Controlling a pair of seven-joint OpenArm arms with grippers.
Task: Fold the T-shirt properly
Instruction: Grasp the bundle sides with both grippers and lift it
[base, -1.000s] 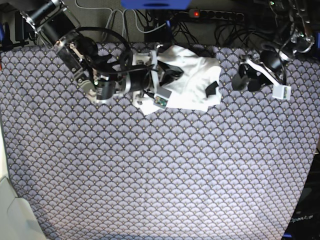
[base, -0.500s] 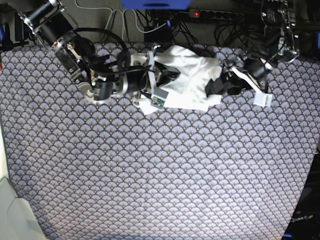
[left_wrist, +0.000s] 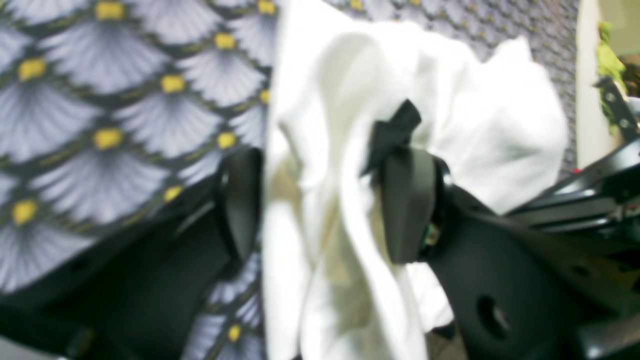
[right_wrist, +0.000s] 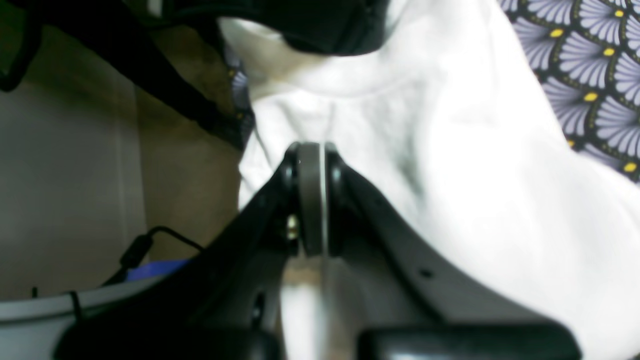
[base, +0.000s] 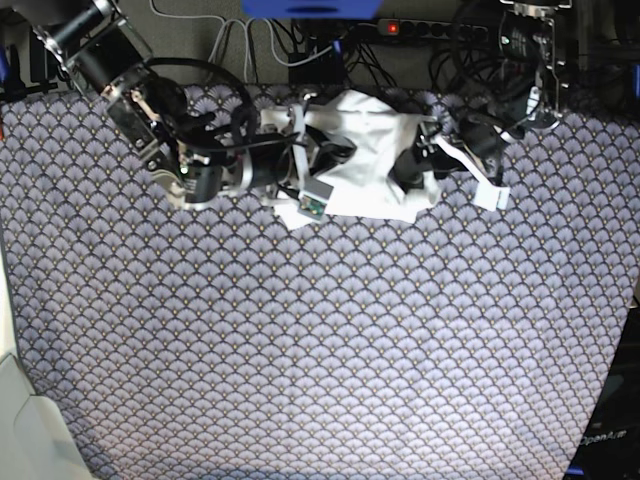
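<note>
Pinching the white T-shirt (right_wrist: 450, 165), the right gripper (right_wrist: 312, 200) was pressed together; the left gripper (left_wrist: 325, 200) straddled cloth, spread wide.

t-shirt (base: 372, 160) at cloth's (base: 320, 350) far edge, between both end effectors

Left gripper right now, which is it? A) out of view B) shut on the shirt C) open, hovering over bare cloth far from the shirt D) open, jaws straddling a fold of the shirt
D: in the left wrist view the left gripper has its jaws spread wide, with a bunched fold of the white T-shirt between them, not pinched.
</note>
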